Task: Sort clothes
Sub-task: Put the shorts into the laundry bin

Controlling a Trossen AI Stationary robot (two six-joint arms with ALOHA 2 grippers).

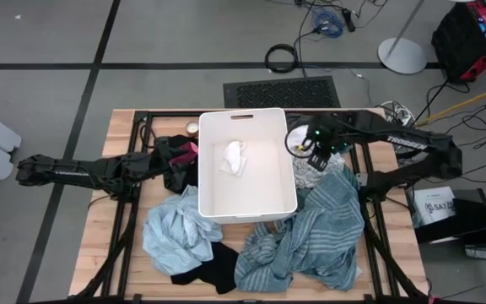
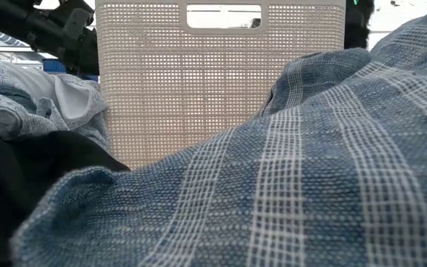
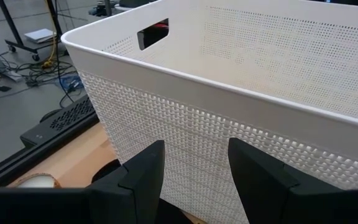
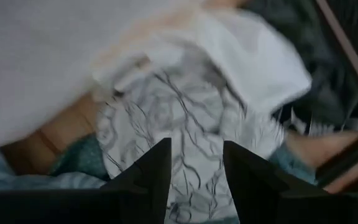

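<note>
Right gripper point(image 1: 309, 157) hangs just outside the white bin's point(image 1: 247, 116) right wall, fingers apart with nothing between them, and directly beneath sits the white patterned garment point(image 4: 191, 124), crumpled against the bin wall. The big teal-grey striped garment point(image 1: 315, 241) spreads out just in front of and below that gripper, covering the near right part of the desk point(image 1: 125, 127).

Over on the other side, the left gripper point(image 3: 194, 168) waits beside the bin's left wall, fingers spread, empty. Black clothing with the small magenta piece point(image 1: 188, 152) lies right by it; the light blue garment point(image 1: 175, 232) and another black one point(image 1: 205, 270) lie farther toward the front edge. One white item point(image 1: 234, 158) rests inside the bin.

Risks, I'd say: the patterned garment is wedged tight to the wall, so a descent could scrape the bin or shove it sideways. Its edge seems tucked near the striped cloth, so a pinch may gather both and drag the wrong piece along. A shallow nip could also let the fabric slip free on the lift.

Writing: white letters on the right arm read roughly "TROSSEN"; a label off the desk begins "SAY", the rest unreadable.
</note>
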